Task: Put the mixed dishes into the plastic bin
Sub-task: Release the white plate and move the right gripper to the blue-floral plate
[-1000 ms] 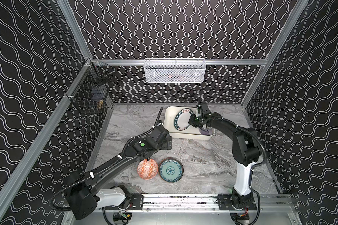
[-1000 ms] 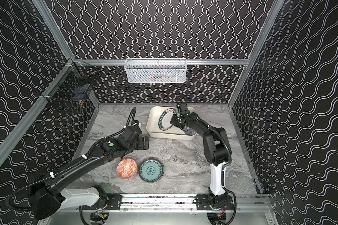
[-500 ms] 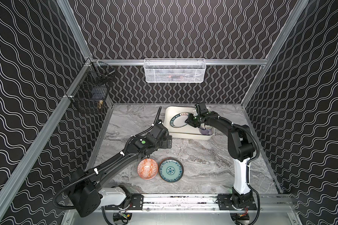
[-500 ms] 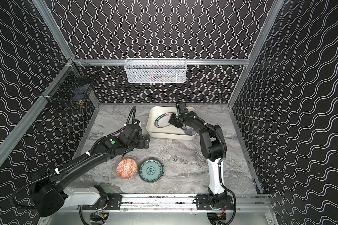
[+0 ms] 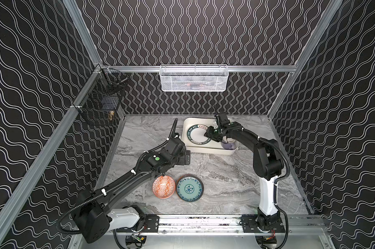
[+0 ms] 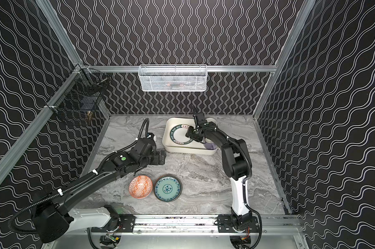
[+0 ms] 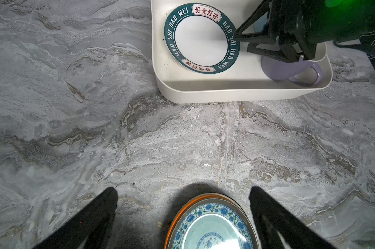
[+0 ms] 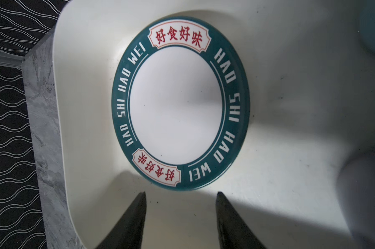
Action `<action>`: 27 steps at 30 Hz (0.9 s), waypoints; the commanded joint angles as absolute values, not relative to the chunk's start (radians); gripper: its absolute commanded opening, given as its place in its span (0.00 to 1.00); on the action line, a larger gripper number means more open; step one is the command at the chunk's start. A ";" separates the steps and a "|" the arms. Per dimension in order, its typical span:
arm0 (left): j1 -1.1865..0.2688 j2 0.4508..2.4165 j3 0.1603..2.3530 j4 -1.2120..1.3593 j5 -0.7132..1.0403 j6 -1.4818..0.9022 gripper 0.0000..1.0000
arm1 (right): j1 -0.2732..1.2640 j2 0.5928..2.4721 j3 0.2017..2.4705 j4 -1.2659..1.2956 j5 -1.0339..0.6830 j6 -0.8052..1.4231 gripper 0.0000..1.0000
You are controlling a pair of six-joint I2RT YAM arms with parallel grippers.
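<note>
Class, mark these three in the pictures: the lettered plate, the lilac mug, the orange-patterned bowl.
lettered plate (image 8: 175, 103): right wrist view, on its white centre.
lilac mug (image 7: 279, 70): left wrist view, on its body wall.
orange-patterned bowl (image 5: 163, 186): a top view, on its patterned inside.

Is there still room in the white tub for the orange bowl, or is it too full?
Yes. In the plastic bin, the front strip between the lettered plate and the near wall is bare. The right end is crowded: the lilac mug, a light-blue mug and the right gripper. The orange bowl waits beside the teal plate.
</note>
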State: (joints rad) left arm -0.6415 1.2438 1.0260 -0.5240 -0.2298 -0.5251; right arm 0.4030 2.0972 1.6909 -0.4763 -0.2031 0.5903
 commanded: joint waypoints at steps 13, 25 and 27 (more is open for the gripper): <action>-0.645 1.137 0.876 -0.524 -0.172 -0.585 0.99 | 0.619 1.622 1.287 -0.498 -0.140 0.573 0.49; -0.651 1.079 0.841 -0.559 -0.218 -0.609 0.99 | 0.796 1.499 0.905 -0.368 -0.118 0.646 0.37; -0.651 1.077 0.845 -0.561 -0.225 -0.610 0.99 | 0.819 1.524 0.920 -0.384 -0.106 0.636 0.35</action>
